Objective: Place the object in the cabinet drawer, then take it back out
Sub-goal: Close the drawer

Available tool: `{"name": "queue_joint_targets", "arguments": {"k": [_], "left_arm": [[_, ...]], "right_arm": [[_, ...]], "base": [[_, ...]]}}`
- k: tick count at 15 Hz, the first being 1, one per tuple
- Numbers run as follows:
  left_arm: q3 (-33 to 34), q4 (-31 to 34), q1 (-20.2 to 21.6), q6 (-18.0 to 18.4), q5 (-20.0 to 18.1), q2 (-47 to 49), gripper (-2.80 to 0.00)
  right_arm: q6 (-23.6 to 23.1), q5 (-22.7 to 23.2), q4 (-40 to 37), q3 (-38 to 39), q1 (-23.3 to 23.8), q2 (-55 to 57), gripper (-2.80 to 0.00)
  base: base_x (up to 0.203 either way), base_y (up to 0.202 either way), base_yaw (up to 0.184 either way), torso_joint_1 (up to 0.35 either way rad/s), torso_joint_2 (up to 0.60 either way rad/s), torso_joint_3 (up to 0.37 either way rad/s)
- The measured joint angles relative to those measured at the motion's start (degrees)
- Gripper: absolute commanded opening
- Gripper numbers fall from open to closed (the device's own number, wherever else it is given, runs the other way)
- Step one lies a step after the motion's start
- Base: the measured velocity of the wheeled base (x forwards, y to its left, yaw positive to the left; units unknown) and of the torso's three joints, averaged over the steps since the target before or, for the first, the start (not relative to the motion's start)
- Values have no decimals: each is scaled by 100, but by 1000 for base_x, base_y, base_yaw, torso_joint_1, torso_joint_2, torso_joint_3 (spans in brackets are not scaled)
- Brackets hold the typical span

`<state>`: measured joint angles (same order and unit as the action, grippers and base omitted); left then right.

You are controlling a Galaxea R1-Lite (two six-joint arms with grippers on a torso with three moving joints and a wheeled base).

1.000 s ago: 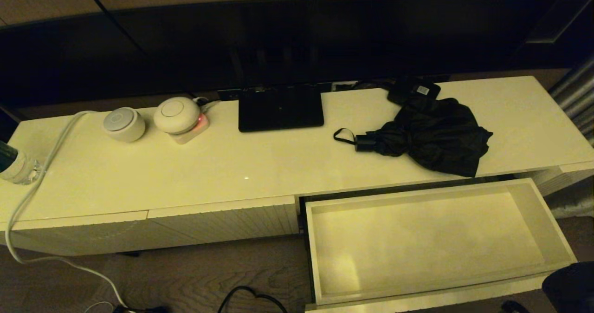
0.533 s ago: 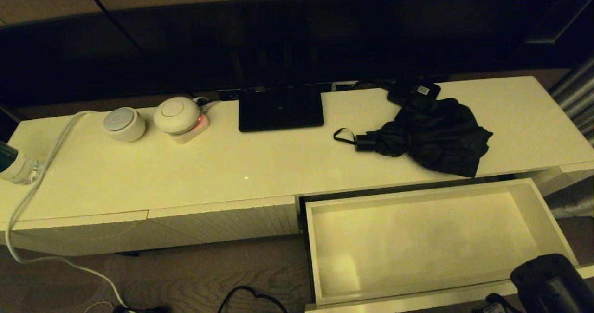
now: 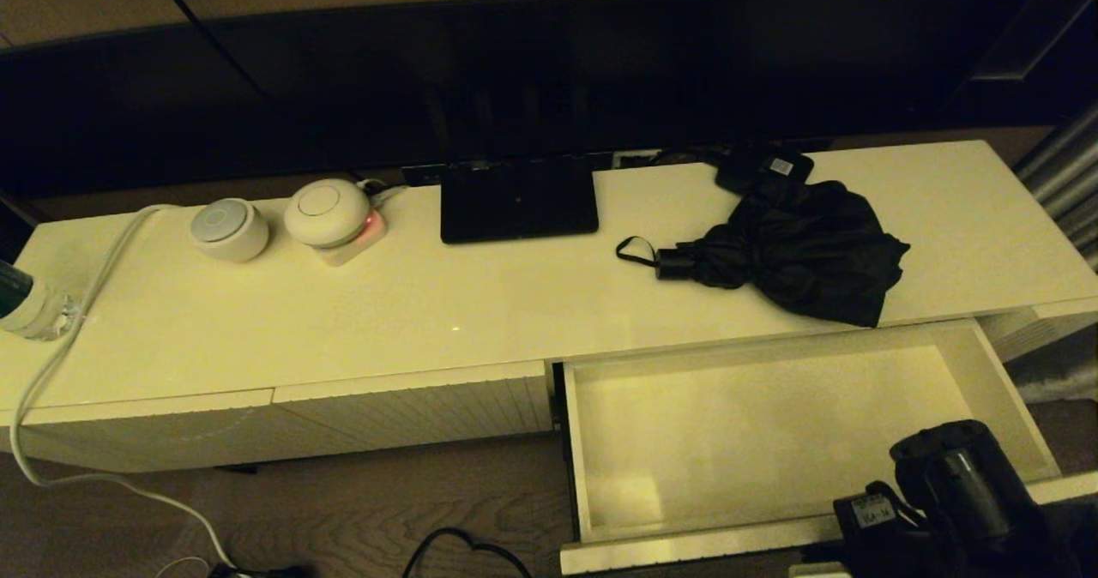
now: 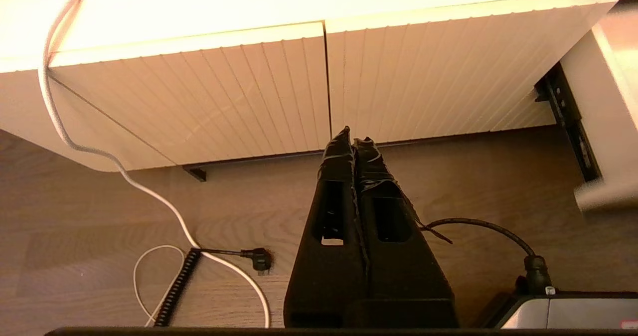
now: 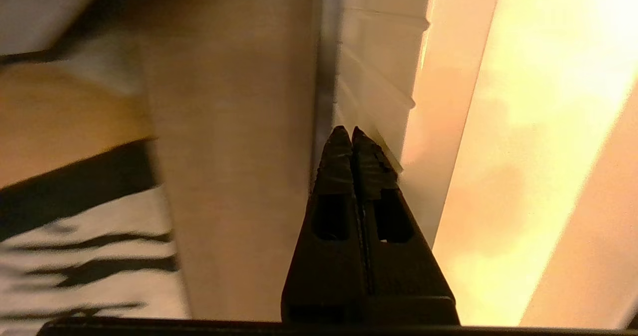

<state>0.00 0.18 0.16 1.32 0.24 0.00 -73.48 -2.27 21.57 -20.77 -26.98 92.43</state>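
Head view high above cabinet top (image 3: pixel 480 304), wrist views low, sharing drawer (image 3: pixel 995 372).

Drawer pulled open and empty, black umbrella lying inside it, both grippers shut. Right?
Not quite: the head view shows the umbrella on the cabinet top, behind the open, empty drawer. Left gripper and right gripper are indeed shut.

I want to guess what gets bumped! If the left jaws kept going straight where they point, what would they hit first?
Probably the ribbed cabinet front. The left gripper is shut, hanging over the wooden floor and aimed at that front's lower edge. Depth is hard to judge, so it might slip just underneath.
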Motion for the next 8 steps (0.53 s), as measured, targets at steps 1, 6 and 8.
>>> {"name": "queue_joint_targets", "arguments": {"k": [1,6,8], "left_arm": [[0,0,0,2,0,0,-280],[0,-2,0,-2,0,0,-280],[0,-2,0,-2,0,0,-280]], "right_arm": [[0,-147,73,-137,41,55,-280],[6,-751,421,-634,132,287,-280],[4,-889,687,-908,205,404,-280]], "base": [[0,0,0,0,0,0],[0,0,0,0,0,0],[0,0,0,0,0,0]]}}
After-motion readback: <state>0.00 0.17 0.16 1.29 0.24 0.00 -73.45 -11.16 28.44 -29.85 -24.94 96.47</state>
